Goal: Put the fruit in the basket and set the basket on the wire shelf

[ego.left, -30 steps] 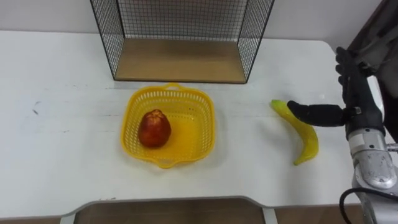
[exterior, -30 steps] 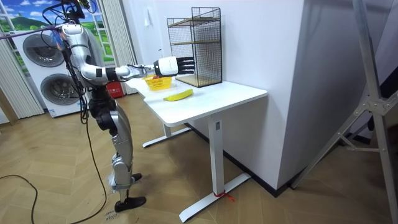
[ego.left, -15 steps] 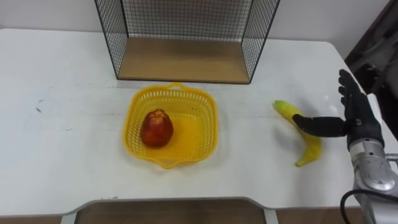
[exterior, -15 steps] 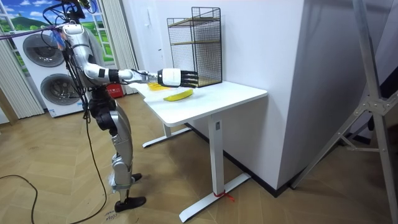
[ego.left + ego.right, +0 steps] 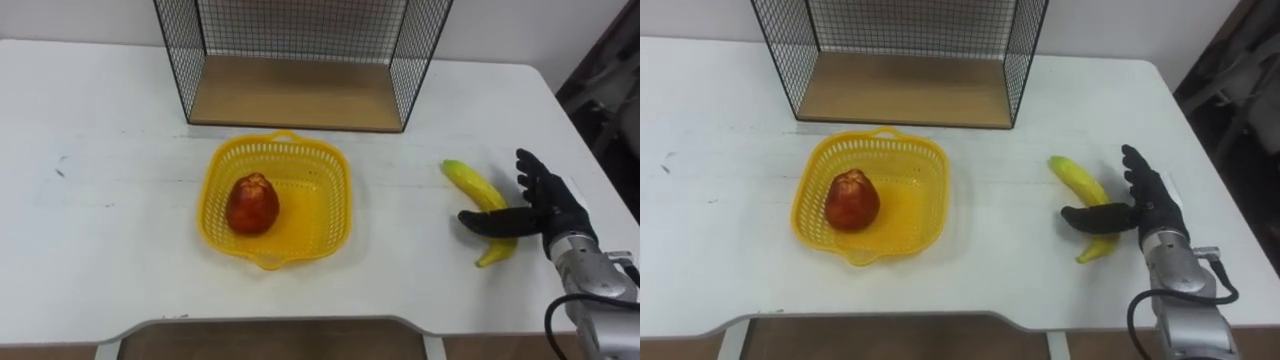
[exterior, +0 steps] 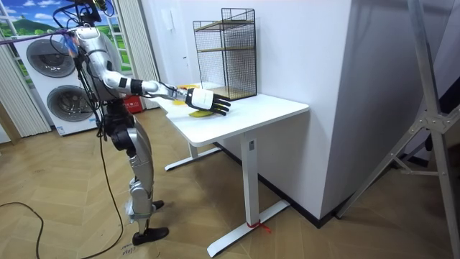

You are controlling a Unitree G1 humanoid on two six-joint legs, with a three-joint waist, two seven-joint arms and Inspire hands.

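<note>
Banana (image 5: 483,197): flat on the white bench (image 5: 100,230), gently curved, green-tinged tip pointing away from the robot, other end nearer the bench's front edge. Immediately left of the right hand (image 5: 553,212). Crossed at its lower half by the thumb (image 5: 485,222), which stretches out sideways and lies over the fruit; real contact cannot be told for sure. Not in the basket.

Right hand: released, not clenched. Fingers straight and spread, pointing away from the robot, just right of the banana and not wrapped round it. Palm low over the bench, close to its right edge. Grasping nothing.

Yellow plastic basket (image 5: 322,165): well to the left of the hand, upright on the bench, apart from the banana, with bare benchtop between the two. Holding one red fruit (image 5: 251,204), pear-shaped, resting in the basket's left half.

Wire shelf (image 5: 300,40): farther from the robot than the hand and off to its left, directly behind the basket at the back of the bench. Black mesh sides, wooden bottom board (image 5: 295,95), open side facing the robot.

From the room view: standing upright at the bench's end on the room view's left, right arm reached out over the benchtop, hand down by the banana, in front of the wire shelf. Washing machines (image 6: 61,108) behind the robot.
</note>
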